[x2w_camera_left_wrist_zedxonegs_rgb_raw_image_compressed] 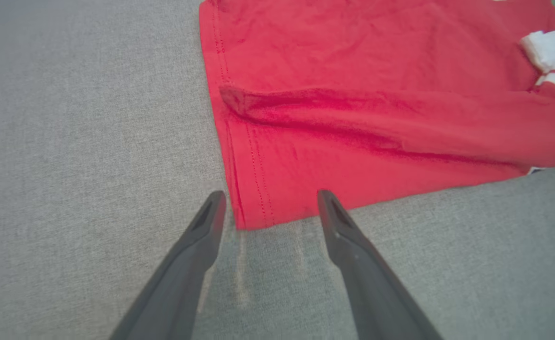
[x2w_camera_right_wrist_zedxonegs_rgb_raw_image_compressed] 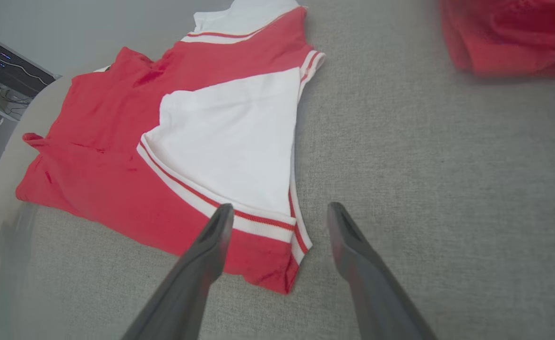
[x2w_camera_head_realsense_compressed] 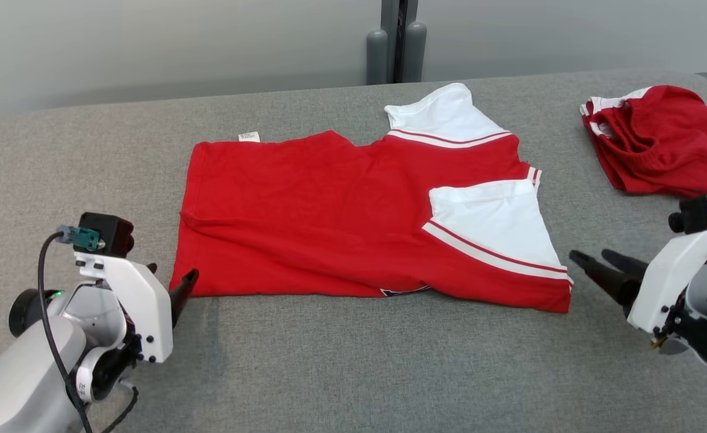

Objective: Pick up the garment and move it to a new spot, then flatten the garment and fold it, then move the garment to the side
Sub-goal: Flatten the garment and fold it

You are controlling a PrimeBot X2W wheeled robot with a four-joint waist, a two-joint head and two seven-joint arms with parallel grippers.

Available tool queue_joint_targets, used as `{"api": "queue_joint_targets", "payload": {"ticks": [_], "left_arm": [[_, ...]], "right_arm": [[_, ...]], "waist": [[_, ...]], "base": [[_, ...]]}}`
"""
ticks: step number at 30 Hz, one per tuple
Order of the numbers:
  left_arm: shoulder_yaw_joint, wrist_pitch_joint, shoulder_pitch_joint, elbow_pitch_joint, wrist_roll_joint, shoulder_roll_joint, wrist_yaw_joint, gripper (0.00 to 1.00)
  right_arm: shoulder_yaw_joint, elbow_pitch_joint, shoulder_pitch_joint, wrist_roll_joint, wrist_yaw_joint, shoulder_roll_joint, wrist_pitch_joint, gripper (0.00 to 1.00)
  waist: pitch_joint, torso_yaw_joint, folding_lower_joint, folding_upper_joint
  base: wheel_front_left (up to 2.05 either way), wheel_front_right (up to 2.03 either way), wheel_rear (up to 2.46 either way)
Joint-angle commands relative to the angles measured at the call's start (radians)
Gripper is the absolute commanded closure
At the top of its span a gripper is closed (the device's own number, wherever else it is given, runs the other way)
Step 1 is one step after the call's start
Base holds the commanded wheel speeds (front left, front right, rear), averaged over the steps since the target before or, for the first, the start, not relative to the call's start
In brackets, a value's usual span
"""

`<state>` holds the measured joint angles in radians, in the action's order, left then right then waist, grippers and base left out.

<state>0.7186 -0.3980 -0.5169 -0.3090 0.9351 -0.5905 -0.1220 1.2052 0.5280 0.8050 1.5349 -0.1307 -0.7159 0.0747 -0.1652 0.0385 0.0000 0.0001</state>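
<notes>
Showing an unreadable white tag [x2w_camera_head_realsense_compressed: 248, 137], red garment [x2w_camera_head_realsense_compressed: 329, 222]; left pincer [x2w_camera_left_wrist_zedxonegs_rgb_raw_image_compressed: 271, 193] and right pincer [x2w_camera_right_wrist_zedxonegs_rgb_raw_image_compressed: 280, 205] wide, empty.

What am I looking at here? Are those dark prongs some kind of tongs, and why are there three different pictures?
It is a two-armed robot working at a grey padded table. One picture comes from a camera on its head, looking down. The other two come from cameras on its wrists, each looking along that arm's own two dark fingers. Those prongs are its hands. A red and white shirt lies spread out, partly folded, with a white sleeve laid over it. A second red garment lies crumpled at the far right. The left hand is open at the shirt's hem corner, and the right hand is open at the sleeve-end corner. Neither holds anything.
</notes>
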Motion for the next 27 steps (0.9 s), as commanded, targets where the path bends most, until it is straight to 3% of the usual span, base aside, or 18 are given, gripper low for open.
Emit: {"api": "queue_joint_targets", "payload": {"ticks": [1, 11, 27], "left_arm": [[0.0, 0.008, 0.015, 0.007, -0.004, -0.005, -0.009, 0.0], [0.001, 0.032, 0.059, 0.036, 0.0, 0.003, -0.037, 0.0], [0.032, -0.017, -0.031, -0.076, 0.014, 0.063, 0.017, 0.0]], "right_arm": [[0.003, 0.003, -0.022, 0.01, 0.0, 0.01, -0.006, 0.0], [0.019, 0.077, -0.088, 0.027, 0.0, 0.072, 0.023, 0.0], [0.013, 0.156, 0.001, 0.019, 0.0, 0.124, 0.086, 0.0]], "waist": [[0.004, 0.0, 0.0, -0.0001], [0.011, -0.01, 0.0, -0.0001], [-0.044, -0.016, 0.0, -0.0001]], "base": [[0.0, 0.0, 0.0], [0.0, 0.0, 0.0], [0.0, 0.0, 0.0]]}}
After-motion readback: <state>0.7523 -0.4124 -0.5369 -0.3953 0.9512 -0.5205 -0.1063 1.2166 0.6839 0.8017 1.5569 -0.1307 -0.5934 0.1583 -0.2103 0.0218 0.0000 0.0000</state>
